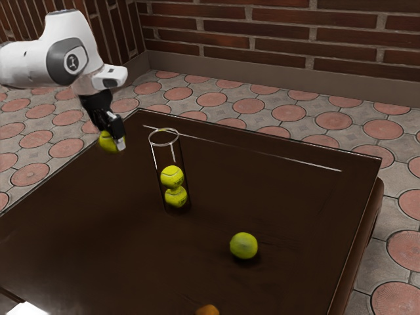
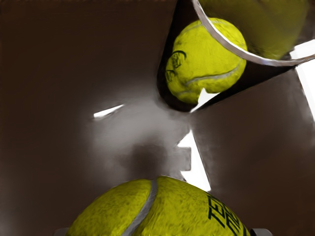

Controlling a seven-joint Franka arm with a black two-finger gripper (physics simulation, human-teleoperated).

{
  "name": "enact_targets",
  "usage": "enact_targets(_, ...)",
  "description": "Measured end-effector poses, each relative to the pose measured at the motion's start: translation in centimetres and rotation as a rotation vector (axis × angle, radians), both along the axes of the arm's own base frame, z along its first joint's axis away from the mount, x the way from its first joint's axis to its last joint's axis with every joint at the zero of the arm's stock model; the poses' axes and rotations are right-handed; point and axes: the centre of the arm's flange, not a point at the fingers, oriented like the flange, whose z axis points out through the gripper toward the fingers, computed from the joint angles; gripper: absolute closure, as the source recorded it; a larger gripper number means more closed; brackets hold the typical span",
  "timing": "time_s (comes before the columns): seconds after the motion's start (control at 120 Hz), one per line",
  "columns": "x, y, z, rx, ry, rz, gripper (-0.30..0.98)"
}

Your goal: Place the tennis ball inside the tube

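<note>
The yellow-green felt tennis ball [image 1: 107, 142] is gripped by the black two-finger end effector [image 1: 111, 139], raised near the clear cylindrical tube [image 1: 164, 146]; two similar balls [image 1: 172, 176] sit stacked inside, so carrying across and lowering remain; the dark brown bench [image 1: 98, 243] bears another loose ball [image 1: 243, 245]; beyond are pink-circled floor tiles [image 1: 289, 113] and a red-brown brick wall [image 1: 275, 31].

A dark brown table [image 1: 98, 243] is crossed by a thin pale line [image 1: 262, 153]. At the exterior view's lower edge, a small orange thing [image 1: 208, 310] is partly cut off. The grey floor [image 1: 289, 113] is patterned with pinkish rounds and is bordered by a brick wall [image 1: 275, 31] with a plain base strip [image 1: 262, 77].
</note>
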Motion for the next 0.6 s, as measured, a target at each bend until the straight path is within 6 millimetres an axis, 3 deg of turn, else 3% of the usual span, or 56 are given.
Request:
enact_targets(0.1, 0.9, -1.5, 2.5, 0.001, -0.005, -0.035, 0.37)
enact_targets(0.342, 4.2, -6.5, 4.6, 0.005, -0.011, -0.131, 0.43)
enact_targets(0.6, 7.9, -8.0, 2.3, -0.001, 0.026, -0.16, 0.45)
